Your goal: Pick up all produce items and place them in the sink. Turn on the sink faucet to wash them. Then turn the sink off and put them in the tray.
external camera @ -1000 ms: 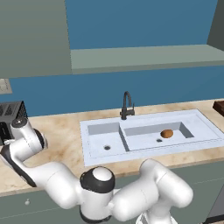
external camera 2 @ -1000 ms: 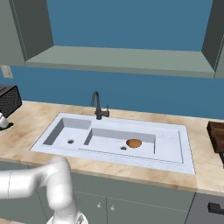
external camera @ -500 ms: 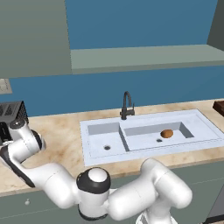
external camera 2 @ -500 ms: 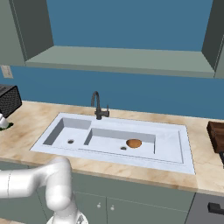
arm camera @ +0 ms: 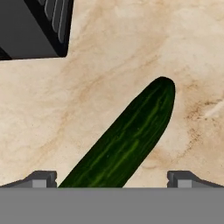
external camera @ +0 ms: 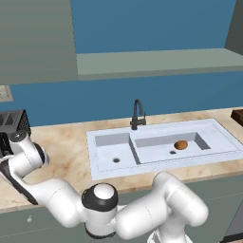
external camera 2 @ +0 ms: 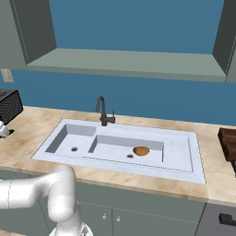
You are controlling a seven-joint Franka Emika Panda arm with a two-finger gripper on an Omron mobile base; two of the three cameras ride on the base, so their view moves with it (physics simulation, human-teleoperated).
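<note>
A long dark green cucumber (arm camera: 127, 140) lies slanted on the marbled counter, its near end between my fingertips. My gripper (arm camera: 113, 179) hovers over it, open, one fingertip to each side and neither touching it. The arm (external camera: 26, 152) reaches to the far left of the counter, next to the toaster. A brown potato (external camera: 181, 144) (external camera 2: 141, 150) sits in the larger basin of the pale sink (external camera: 218, 135) (external camera 2: 182, 138), close to its drain. Behind the basins stands the black faucet (external camera: 137, 114) (external camera 2: 102, 110). The dark brown tray (external camera: 238, 116) (external camera 2: 228, 143) is at the right end of the counter.
A black toaster (external camera: 14, 122) (external camera 2: 8, 105) (arm camera: 30, 26) stands just beyond the cucumber, by the wall. A grey shelf (external camera 2: 124, 62) and cabinets hang above the counter. A wall outlet (external camera: 4, 92) is above the toaster.
The arm has shifted very slightly to the left. The potato and everything else on the counter stay where they were.
</note>
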